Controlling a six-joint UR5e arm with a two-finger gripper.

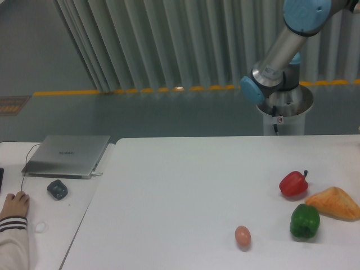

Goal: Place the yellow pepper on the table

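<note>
fixed cam: yellow pepper isn't showing anywhere, so can't say which way it's lying from the jaws | gripper's out of frame too, no telling if it's gripping or loose | arm (281,48) is angling up off the top right | table (180,191) is carrying red pepper (293,183), green pepper (305,220), egg (242,235)

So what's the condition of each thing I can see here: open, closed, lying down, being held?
Laptop: closed, flat on the side desk.
Red pepper: resting on the table, stem up, not held.
Green pepper: resting on the table, not held.
Egg: lying on the table, whole.
Orange wedge: lying on the table.
Robot arm: raised; its gripper is out of view.
Yellow pepper: not visible.
</note>
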